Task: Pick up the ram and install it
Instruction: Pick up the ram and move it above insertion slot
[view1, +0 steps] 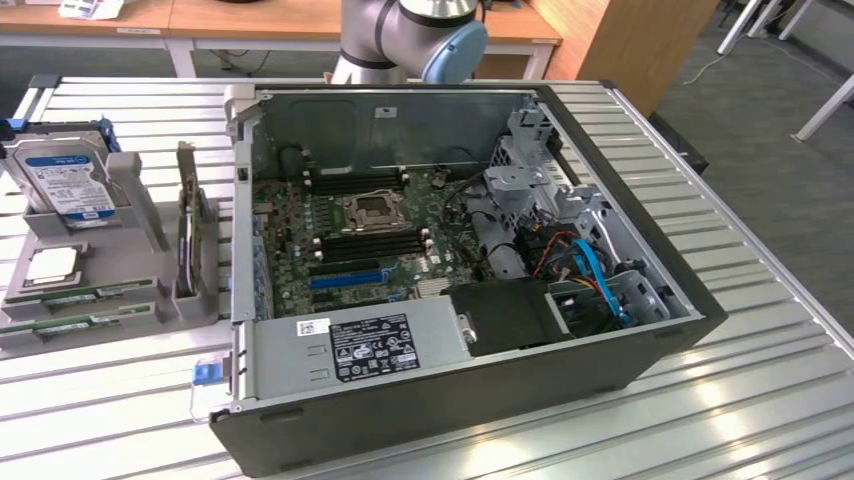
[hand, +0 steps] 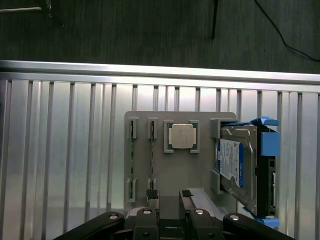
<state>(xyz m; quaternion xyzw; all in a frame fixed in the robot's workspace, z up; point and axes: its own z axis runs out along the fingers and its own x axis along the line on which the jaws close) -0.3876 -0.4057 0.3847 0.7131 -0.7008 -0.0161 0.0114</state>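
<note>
Two long green ram sticks stand on edge in slots of a grey fixture (hand: 165, 175). One ram stick (hand: 151, 160) lies beside the CPU chip (hand: 181, 136), the other (hand: 132, 160) farther from it. My gripper (hand: 169, 196) hovers above the fixture's near end, open, with nothing between its fingers. One fingertip (hand: 152, 198) sits over the end of the stick nearer the CPU. In the exterior view the same sticks (view1: 87, 295) (view1: 80, 325) lie at the far left, beside the open computer case (view1: 454, 260) with its motherboard (view1: 360, 230).
A blue-labelled hard drive (hand: 239, 167) stands upright in the fixture next to the CPU. On the motherboard, black memory slots (view1: 374, 242) flank the CPU socket (view1: 367, 212), with a blue slot (view1: 344, 278) below. The arm's base (view1: 400, 40) stands behind the case on the ribbed metal table (view1: 747, 400).
</note>
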